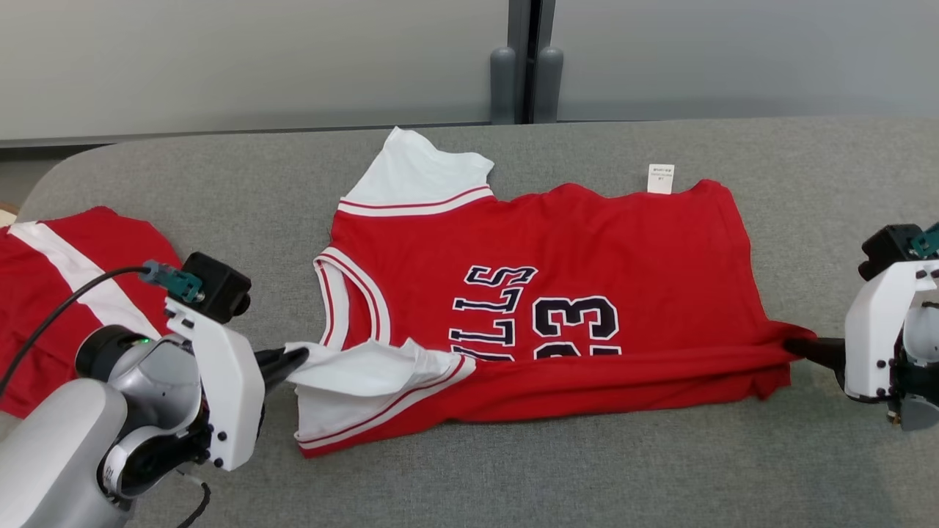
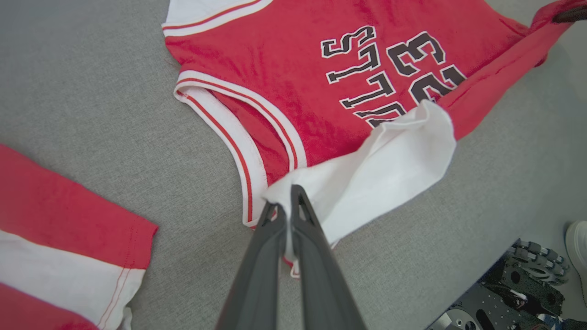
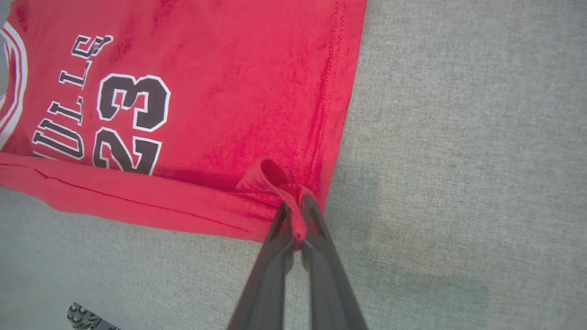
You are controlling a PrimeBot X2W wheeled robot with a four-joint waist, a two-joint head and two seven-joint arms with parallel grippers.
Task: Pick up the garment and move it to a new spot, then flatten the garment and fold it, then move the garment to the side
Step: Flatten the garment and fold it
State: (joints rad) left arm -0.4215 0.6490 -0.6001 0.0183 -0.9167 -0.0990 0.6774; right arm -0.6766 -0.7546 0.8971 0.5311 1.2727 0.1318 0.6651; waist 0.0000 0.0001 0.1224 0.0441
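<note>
Jersey (image 1: pixel 557 242) (number 23): left gripper (image 1: pixel 299 358) clamps white sleeve (image 1: pixel 352 370), right gripper (image 1: pixel 796 345) clamps hem (image 3: pixel 270 174); near edge taut, likely for fold.

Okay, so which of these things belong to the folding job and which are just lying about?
In the job:
red jersey
left gripper, shut on its white sleeve
right gripper, shut on its hem corner

Lying about:
second red-and-white garment, far left

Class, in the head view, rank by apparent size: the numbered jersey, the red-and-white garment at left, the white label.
1. numbered jersey
2. red-and-white garment, partly cut off by the frame edge
3. white label
</note>
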